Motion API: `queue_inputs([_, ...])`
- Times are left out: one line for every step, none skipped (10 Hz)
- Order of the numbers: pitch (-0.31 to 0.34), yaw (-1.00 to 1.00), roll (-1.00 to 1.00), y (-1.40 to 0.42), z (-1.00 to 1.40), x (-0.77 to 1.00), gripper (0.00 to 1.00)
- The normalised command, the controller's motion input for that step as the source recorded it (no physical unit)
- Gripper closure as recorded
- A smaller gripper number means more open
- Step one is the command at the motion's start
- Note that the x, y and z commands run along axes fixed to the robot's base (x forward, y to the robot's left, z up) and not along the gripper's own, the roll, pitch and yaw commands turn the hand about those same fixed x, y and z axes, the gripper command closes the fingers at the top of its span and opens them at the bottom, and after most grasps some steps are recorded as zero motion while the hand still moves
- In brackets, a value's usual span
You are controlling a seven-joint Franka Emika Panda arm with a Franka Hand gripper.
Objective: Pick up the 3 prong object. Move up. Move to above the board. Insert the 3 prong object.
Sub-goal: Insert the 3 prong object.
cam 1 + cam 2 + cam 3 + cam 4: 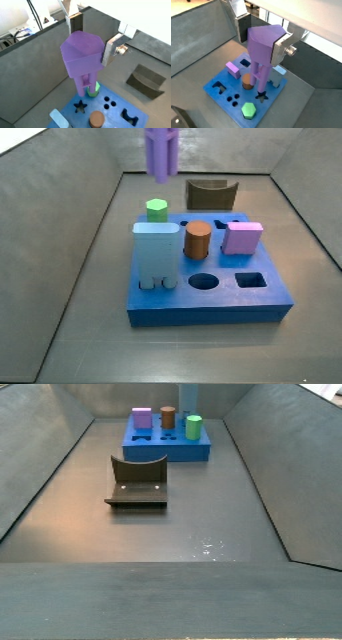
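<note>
My gripper is shut on the 3 prong object, a tall purple post with a roughly triangular top. The silver fingers clamp its upper part in both wrist views, and its prongs hang down. I hold it high above the board, a thick blue slab. The board also shows in a wrist view. In a side view the 3 prong object hangs from the top edge over the far end of the board, and the gripper is out of frame. The other side view shows the board but not the post.
On the board stand a pale blue block, a brown cylinder, a pink-purple block and a green hexagon piece. Round and square holes are open at its near side. The dark fixture stands on the floor beside the board. Grey walls enclose the floor.
</note>
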Motion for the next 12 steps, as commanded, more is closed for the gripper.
queue_inputs([0.020,-0.20,-0.02,0.10,-0.03,0.17,1.00])
queue_inputs([0.050,-0.22,-0.05,0.16,0.00,0.24,1.00])
queue_inputs([0.034,-0.23,-0.07,0.17,0.00,0.26,1.00])
queue_inputs([0.009,-0.24,-0.07,0.19,0.00,0.20,1.00])
queue_inputs([0.006,-0.21,-0.08,0.21,-0.01,0.21,1.00])
queue_inputs([0.010,-0.20,-0.07,0.25,-0.10,0.23,1.00])
queue_inputs([0.000,-0.30,-0.10,0.27,-0.13,0.20,1.00])
queue_inputs([0.000,-0.29,-0.08,0.25,-0.18,0.13,1.00])
queue_inputs([0.000,-0.28,-0.05,0.23,-0.20,0.13,1.00])
queue_inputs([0.000,-0.27,0.00,0.22,-0.22,0.19,1.00])
queue_inputs([0.000,-0.27,0.00,0.21,-0.26,0.15,1.00])
queue_inputs([0.000,-0.21,-0.01,0.19,-0.23,0.20,1.00])
